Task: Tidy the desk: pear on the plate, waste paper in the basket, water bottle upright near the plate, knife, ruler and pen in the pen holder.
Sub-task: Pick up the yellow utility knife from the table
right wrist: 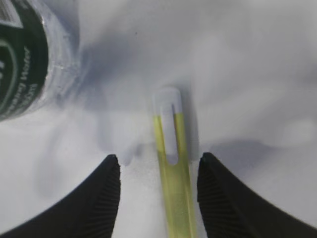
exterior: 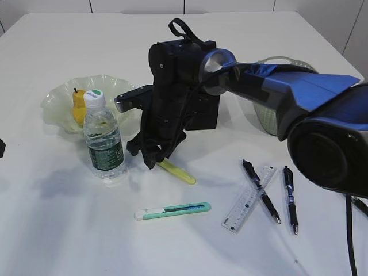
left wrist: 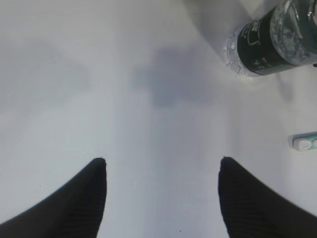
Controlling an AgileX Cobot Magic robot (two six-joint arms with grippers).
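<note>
Yellow knife [right wrist: 173,183] flat on desk [exterior: 69,230] beside upright bottle [exterior: 103,144], between parted fingers of right gripper [right wrist: 157,198], not yet gripped. Picking-up step; next: lower, close, carry to holder [exterior: 208,112]. Left gripper [left wrist: 162,198] open, empty.

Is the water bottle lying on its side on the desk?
No: in the exterior view the water bottle stands upright on the desk, cap on top, just in front of the plate.
</note>
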